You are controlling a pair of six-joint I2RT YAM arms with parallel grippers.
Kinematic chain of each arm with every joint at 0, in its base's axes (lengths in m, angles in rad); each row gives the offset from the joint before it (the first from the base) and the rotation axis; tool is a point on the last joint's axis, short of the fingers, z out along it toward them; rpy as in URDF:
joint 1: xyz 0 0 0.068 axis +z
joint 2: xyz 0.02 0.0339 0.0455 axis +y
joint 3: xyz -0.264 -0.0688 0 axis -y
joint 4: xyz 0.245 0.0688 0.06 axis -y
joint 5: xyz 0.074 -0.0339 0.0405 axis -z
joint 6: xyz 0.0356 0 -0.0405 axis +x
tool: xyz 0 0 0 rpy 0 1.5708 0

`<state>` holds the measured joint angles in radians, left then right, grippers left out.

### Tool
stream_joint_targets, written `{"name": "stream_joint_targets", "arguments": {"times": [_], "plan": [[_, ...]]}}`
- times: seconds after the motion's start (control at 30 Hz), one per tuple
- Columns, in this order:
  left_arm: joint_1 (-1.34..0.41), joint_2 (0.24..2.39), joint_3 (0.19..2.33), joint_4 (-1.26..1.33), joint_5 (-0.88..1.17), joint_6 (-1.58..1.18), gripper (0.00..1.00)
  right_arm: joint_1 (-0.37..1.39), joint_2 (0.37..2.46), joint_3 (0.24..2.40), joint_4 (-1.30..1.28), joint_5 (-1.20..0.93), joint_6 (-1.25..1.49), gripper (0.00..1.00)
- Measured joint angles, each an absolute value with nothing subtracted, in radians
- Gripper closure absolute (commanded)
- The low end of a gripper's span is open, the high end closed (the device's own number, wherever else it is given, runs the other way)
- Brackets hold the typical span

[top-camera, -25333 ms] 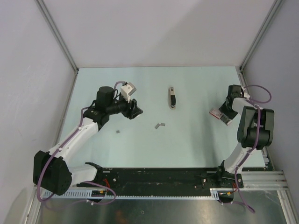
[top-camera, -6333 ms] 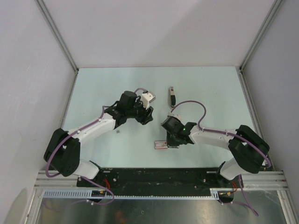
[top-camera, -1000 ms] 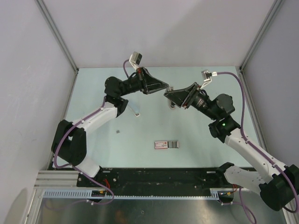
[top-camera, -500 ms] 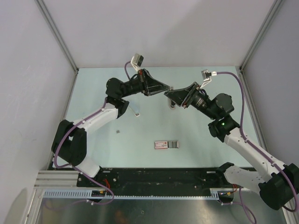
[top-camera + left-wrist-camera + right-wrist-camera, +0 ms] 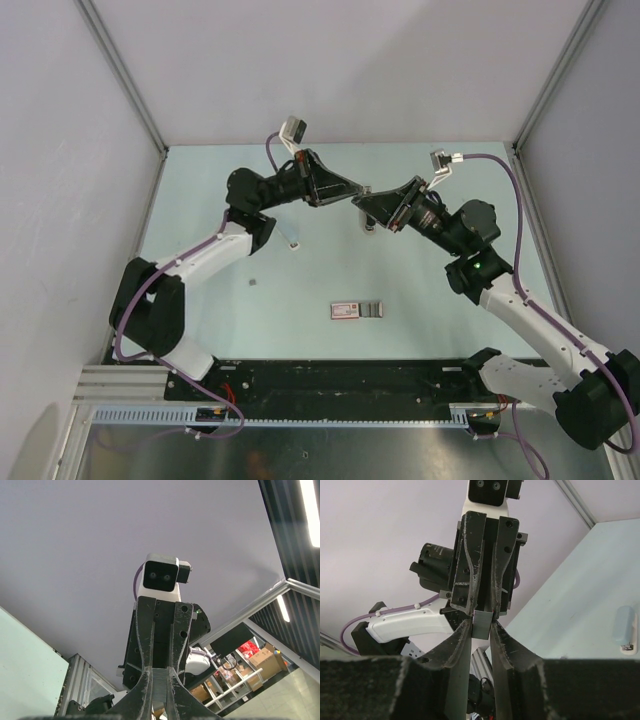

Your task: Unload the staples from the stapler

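Left fingers [image 5: 471, 575] pinch one grey staple strip [image 5: 481, 624] in mid-air as right fingers close on it, apparently for a handover. The stapler [image 5: 368, 227] lies on the counter [image 5: 300, 290] just below.

Two arms — left arm [image 5: 205, 258], right arm [image 5: 522, 312]; two staplers [image 5: 481, 624]; one red-and-white box [image 5: 357, 309]; two loose staple pieces [image 5: 253, 283] [image 5: 292, 245].

Robotics test cell: plain grey panel walls [image 5: 330, 70] on aluminium posts [image 5: 120, 75] enclose a pale green table [image 5: 300, 290] with a black mounting rail [image 5: 340, 378] along its near edge. Beyond the fingers [image 5: 141, 692] of the left gripper [image 5: 159, 672], to their right, storage racks [image 5: 235, 680] and cardboard boxes [image 5: 267, 660] stand under strip lights [image 5: 310, 505], marking a warehouse-style lab.
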<state>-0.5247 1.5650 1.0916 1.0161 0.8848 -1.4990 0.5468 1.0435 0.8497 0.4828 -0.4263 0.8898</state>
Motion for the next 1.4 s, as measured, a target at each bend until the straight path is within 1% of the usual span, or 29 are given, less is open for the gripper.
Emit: {"name": "stream_joint_targets", "arguments": {"times": [0.07, 0.1, 0.23, 0.3, 0.37, 0.47, 0.6, 0.73, 0.77, 0.83, 0.93, 1.0, 1.07, 1.27, 1.4], "plan": [[-0.525, 1.561, 1.092, 1.016, 0.886, -1.488, 0.83, 0.545, 1.043, 0.850, 0.483, -0.426, 0.890, 0.76], [-0.525, 1.559, 1.092, 1.015, 0.888, -1.478, 0.80, 0.544, 1.041, 0.851, 0.478, -0.427, 0.889, 0.76], [-0.524, 1.552, 1.092, 0.994, 0.900, -1.432, 0.74, 0.539, 1.021, 0.856, 0.422, -0.430, 0.878, 0.77], [-0.518, 1.545, 1.092, 0.953, 0.908, -1.393, 0.68, 0.533, 1.003, 0.858, 0.366, -0.429, 0.860, 0.78], [-0.509, 1.533, 1.103, 0.847, 0.916, -1.313, 0.63, 0.530, 0.982, 0.859, 0.281, -0.423, 0.833, 0.79], [-0.490, 1.526, 1.158, 0.586, 0.892, -1.118, 0.57, 0.532, 0.958, 0.862, 0.125, -0.402, 0.785, 0.80], [-0.466, 1.519, 1.181, 0.302, 0.835, -0.871, 0.47, 0.580, 0.957, 0.863, -0.112, -0.331, 0.719, 0.82], [-0.451, 1.518, 1.148, 0.129, 0.786, -0.686, 0.44, 0.673, 0.976, 0.863, -0.312, -0.223, 0.678, 0.82], [-0.450, 1.518, 1.129, 0.092, 0.771, -0.635, 0.40, 0.696, 0.985, 0.863, -0.355, -0.195, 0.676, 0.82], [-0.449, 1.518, 1.098, 0.046, 0.750, -0.566, 0.36, 0.732, 0.998, 0.859, -0.419, -0.146, 0.678, 0.82], [-0.449, 1.518, 1.050, -0.014, 0.713, -0.464, 0.33, 0.769, 1.006, 0.827, -0.473, -0.073, 0.696, 0.82], [-0.449, 1.518, 1.028, -0.034, 0.691, -0.403, 0.29, 0.793, 1.015, 0.804, -0.498, -0.029, 0.719, 0.82], [-0.449, 1.518, 1.009, -0.046, 0.671, -0.345, 0.28, 0.829, 1.042, 0.785, -0.521, 0.014, 0.747, 0.82], [-0.449, 1.518, 0.964, -0.061, 0.627, -0.235, 0.29, 0.947, 1.183, 0.778, -0.542, 0.108, 0.824, 0.82], [-0.449, 1.518, 0.940, -0.067, 0.604, -0.189, 0.29, 0.994, 1.250, 0.775, -0.543, 0.160, 0.866, 0.81]]}}
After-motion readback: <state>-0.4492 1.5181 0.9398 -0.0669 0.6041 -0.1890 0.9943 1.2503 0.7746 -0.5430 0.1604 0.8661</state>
